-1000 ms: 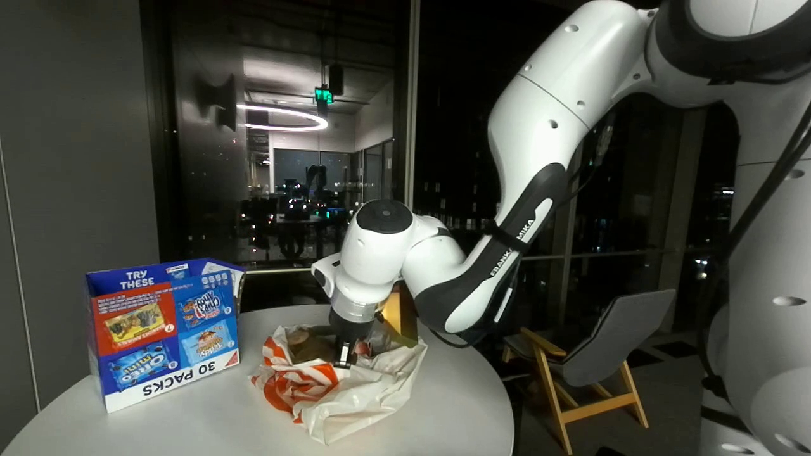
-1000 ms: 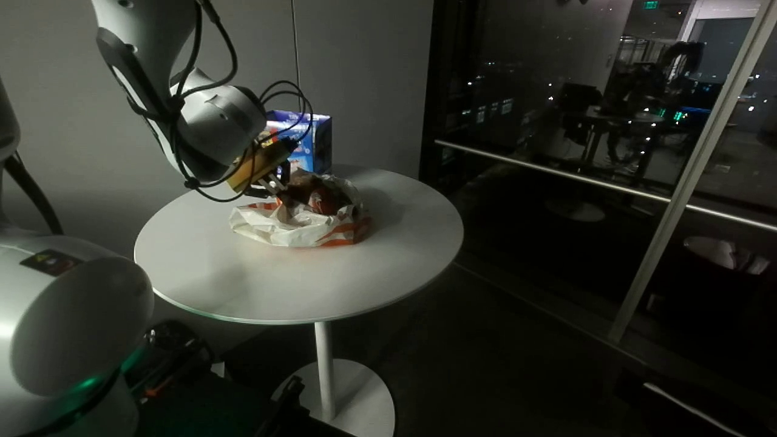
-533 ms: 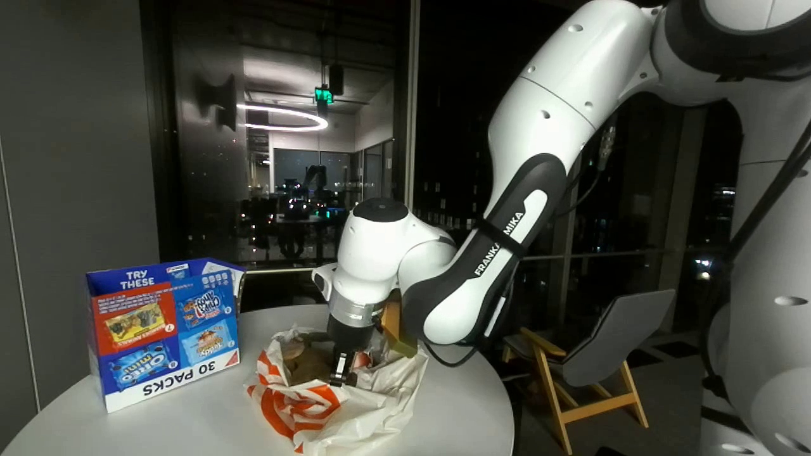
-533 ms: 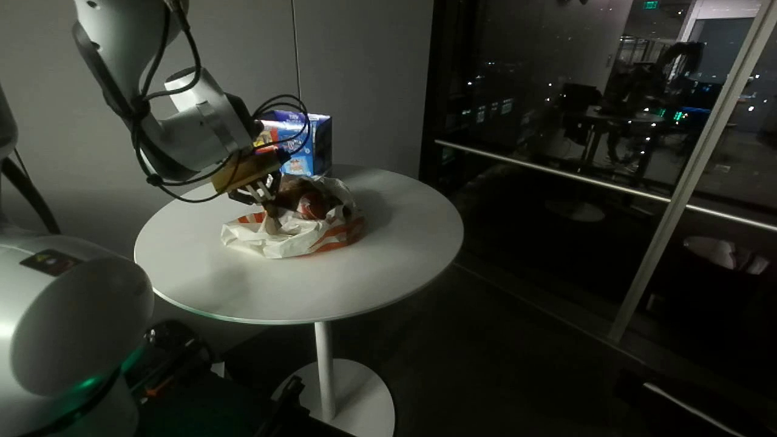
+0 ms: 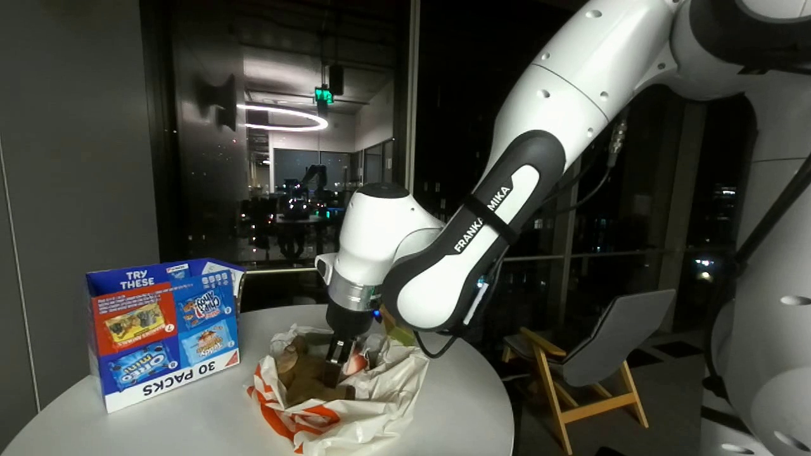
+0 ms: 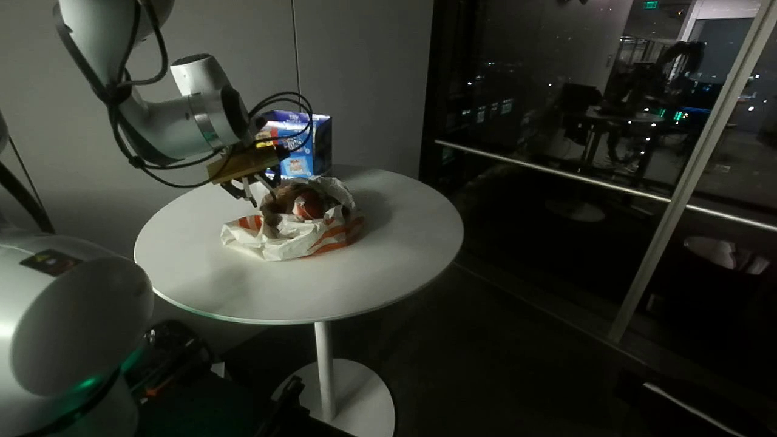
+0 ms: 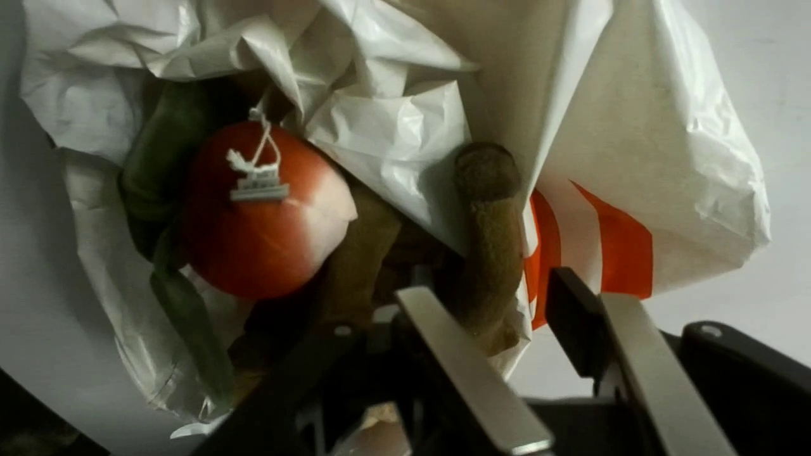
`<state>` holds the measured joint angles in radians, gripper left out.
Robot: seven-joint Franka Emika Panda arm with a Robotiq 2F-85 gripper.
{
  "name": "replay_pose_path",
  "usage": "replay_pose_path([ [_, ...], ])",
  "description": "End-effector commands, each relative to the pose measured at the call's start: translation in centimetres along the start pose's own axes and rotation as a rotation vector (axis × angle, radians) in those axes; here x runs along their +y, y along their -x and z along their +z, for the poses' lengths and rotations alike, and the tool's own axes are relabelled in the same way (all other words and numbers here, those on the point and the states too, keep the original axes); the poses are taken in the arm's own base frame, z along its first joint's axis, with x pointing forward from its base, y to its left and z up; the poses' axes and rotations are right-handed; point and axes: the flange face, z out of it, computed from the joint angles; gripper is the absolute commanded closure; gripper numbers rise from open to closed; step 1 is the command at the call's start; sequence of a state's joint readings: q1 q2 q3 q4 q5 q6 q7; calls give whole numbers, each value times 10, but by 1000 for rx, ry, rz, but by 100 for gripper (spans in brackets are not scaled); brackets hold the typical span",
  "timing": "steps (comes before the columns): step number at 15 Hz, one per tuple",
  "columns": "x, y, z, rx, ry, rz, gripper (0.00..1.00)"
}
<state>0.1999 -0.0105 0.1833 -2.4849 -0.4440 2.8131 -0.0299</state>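
A: How did the gripper point(image 7: 497, 301) stand?

B: It was at the mouth of the crumpled white plastic bag point(image 5: 380, 405) with orange stripes, its fingers spread apart, nothing visibly pinched between them.

A: What did careful work there call for?

B: Slow, small moves, most likely. A fingertip could have snagged the thin plastic, so it seemed wise to keep both clear of the folds and to either side of what looked like a brown plush toy point(image 7: 491, 253), rather than pressing down on it.

A: Where did that toy lie?

B: Inside the bag, just ahead of the fingertips. In the wrist view a stubby limb showed in the gap between the fingers; whether either touched it could not be told.

A: And farther out?

B: A round red-and-white object point(image 7: 253, 240) with a string tag lay near the toy, in the same bag. Beyond, a blue snack carton point(image 5: 209, 335) stood upright on the round white table point(image 5: 462, 392), apart from the bag. A grey lounge chair point(image 5: 602, 342) stood past the table.
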Motion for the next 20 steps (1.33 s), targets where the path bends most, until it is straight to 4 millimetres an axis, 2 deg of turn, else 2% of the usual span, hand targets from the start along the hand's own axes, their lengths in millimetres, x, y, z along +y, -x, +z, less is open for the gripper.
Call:
replay_pose_path([
  [1,1,0,-6,7,-45,8,23],
  [4,3,0,-1,6,-76,14,3],
  [6,3,1,2,5,-90,18,0],
  [9,1,2,6,3,-111,19,2],
  [12,-1,1,11,3,-133,23,20],
  [13,-1,1,12,3,-139,26,35],
  [15,-2,1,14,6,-144,27,53],
  [20,0,3,14,13,-131,6,88],
])
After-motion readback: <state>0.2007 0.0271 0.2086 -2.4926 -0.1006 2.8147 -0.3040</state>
